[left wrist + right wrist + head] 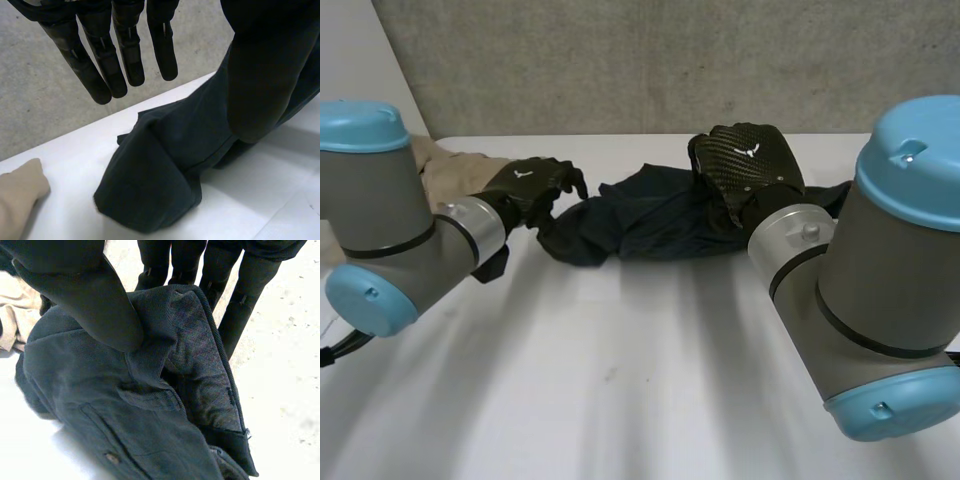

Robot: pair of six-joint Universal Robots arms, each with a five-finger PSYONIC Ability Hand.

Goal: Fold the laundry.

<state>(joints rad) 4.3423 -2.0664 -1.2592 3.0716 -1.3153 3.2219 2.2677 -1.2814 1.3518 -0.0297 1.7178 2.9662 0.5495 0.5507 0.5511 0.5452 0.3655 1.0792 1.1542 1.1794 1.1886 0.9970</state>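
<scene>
The dark garment (150, 430) is matt woven cloth, the table (620, 400) smooth, the right robot hand (745, 165) seemingly glossy carbon-weave.

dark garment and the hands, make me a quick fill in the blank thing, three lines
1. The right hand pinches the dark garment between its fingers and ____.
2. The left hand, fingers straight, holds ____.
3. The beige cloth lies on a ____ table.
Missing words: thumb; nothing; white.

No legible text or labels
</scene>
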